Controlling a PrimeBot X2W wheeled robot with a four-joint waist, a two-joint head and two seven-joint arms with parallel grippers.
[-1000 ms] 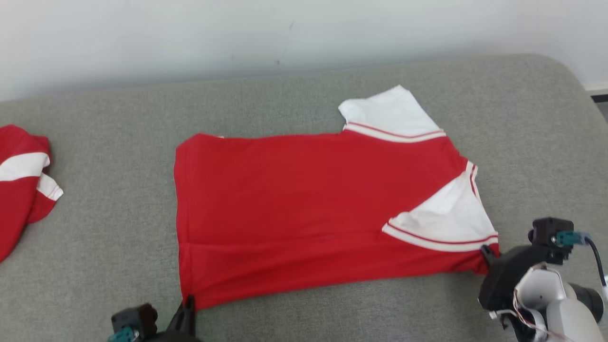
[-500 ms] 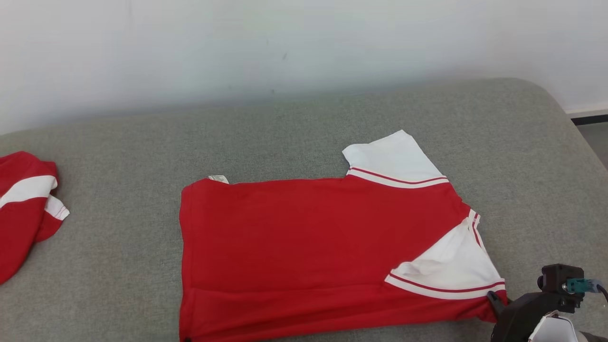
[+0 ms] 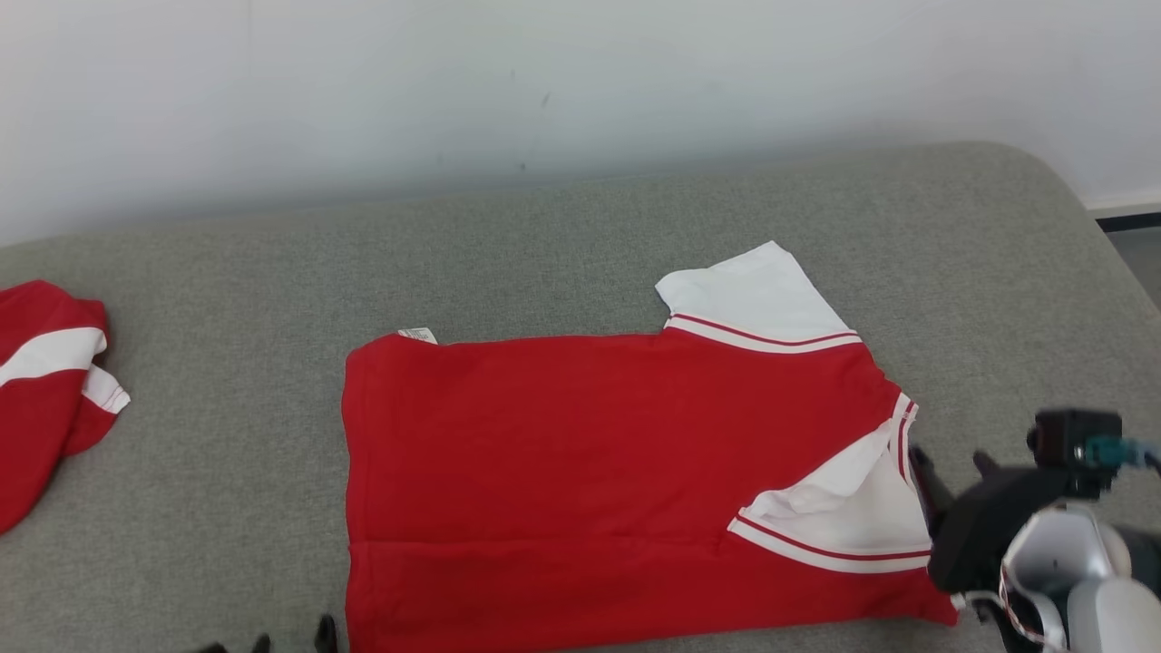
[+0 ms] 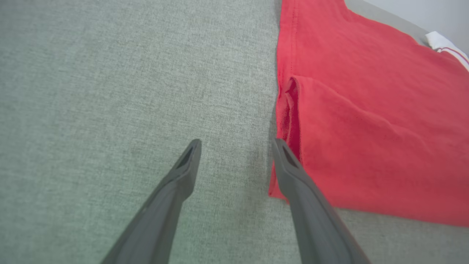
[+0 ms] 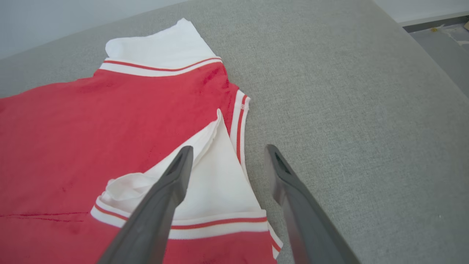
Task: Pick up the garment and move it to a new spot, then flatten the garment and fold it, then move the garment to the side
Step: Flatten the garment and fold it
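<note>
A grey upholstered cushion [image 3: 227, 508] spans nearly the whole head view beneath a pale wall. On it the garment [image 3: 580, 472], a red shirt with white striped sleeves, lies spread flat from the centre to the lower right of the frame. One sleeve [image 3: 753, 295] sticks out toward the upper right, and the other sleeve [image 3: 853, 517] is turned in over the red body at the right. A low crease runs along the edge nearest the bottom of the frame. A second red-and-white garment [image 3: 45, 390] sits bunched at the left edge, well apart. The right gripper [image 5: 228, 150] is spread wide and empty; in its wrist view one finger hangs over the turned-in sleeve and the other over bare cushion. The left gripper [image 4: 237, 143] is likewise wide and empty, with one finger just beside the shirt's doubled hem corner [image 4: 289, 110]. A small label [image 3: 417, 336] peeks out at the shirt's upper left corner. The cloth looks light, limp and not fragile, so it will likely sag and drag on the textured cushion. It is probably best pinched through both layers at the hem corner and the shoulder edge, lifting both ends together.
</note>
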